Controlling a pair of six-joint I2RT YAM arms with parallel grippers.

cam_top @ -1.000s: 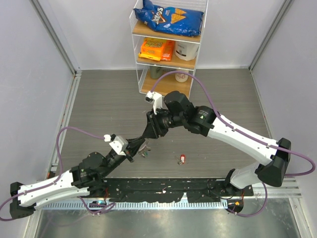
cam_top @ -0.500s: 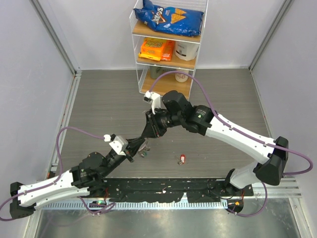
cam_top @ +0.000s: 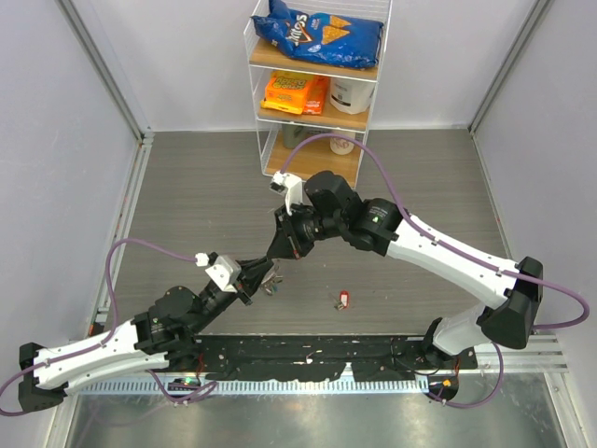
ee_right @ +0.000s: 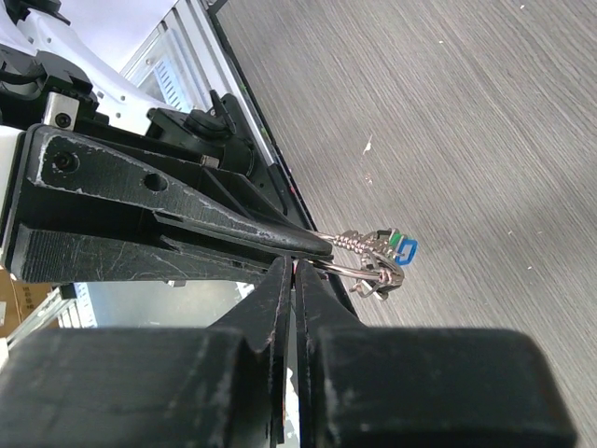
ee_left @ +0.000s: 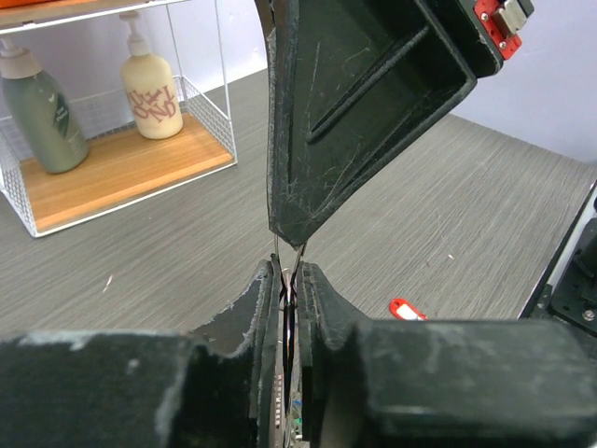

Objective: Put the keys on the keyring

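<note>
Your two grippers meet tip to tip over the table (cam_top: pixel 205 205), a little left of its middle. The left gripper (cam_top: pixel 265 273) reaches in from the lower left, and the right gripper (cam_top: pixel 279 250) points down at it from the upper right.

Both are pinched nearly shut on the ring (ee_right: pixel 359 269). In the left wrist view the left fingers (ee_left: pixel 264 297) stand a narrow slit apart, with thin wire running up through the slit to the right gripper's tip. In the right wrist view the right fingers press close together and the ring's wire comes out from between their tips – one left finger lies right against it there.

The ring juts out past both sets of tips. At its far end sits a small bunch of keys (ee_right: pixel 381 257): a blue head (ee_right: pixel 405 248), a bit of green (ee_right: pixel 390 237) beside it, and silver metal below (you can't tell from these views whether each one is threaded on).

The red key (cam_top: pixel 344 300) lies flat on the table, apart from the grippers, to their right and nearer the bases.
</note>
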